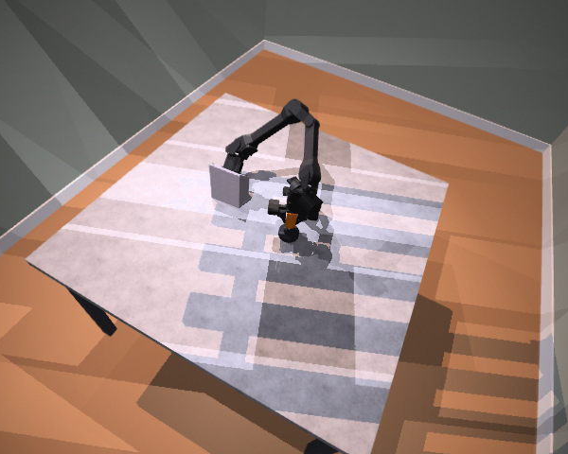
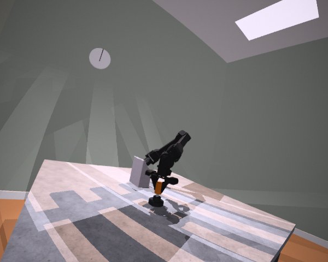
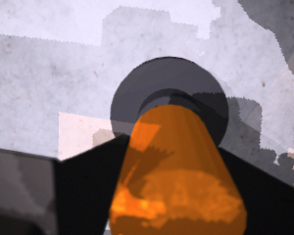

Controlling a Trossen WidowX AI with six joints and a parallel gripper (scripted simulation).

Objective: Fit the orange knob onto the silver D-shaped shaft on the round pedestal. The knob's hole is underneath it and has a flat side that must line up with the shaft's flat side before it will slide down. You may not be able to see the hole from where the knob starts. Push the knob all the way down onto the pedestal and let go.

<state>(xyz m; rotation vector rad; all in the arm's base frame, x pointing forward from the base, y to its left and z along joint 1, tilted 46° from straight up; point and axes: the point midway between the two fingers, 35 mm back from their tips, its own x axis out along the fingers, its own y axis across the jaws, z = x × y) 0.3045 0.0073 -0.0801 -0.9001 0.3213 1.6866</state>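
One gripper point(image 1: 291, 218) point(image 2: 158, 186) point(image 3: 170, 150) grasps the near-upright orange knob point(image 1: 292, 220) point(image 2: 158, 188) point(image 3: 173, 171), its top leaning toward one o'clock (exterior); its hole is hidden.

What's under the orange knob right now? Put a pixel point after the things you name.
The round pedestal point(image 1: 288, 235) point(image 2: 156, 201) point(image 3: 169, 73) stands below the orange knob point(image 1: 291, 220) point(image 2: 158, 188) point(image 3: 178, 171). The knob's hole is hidden, so flat-side alignment can't be seen.
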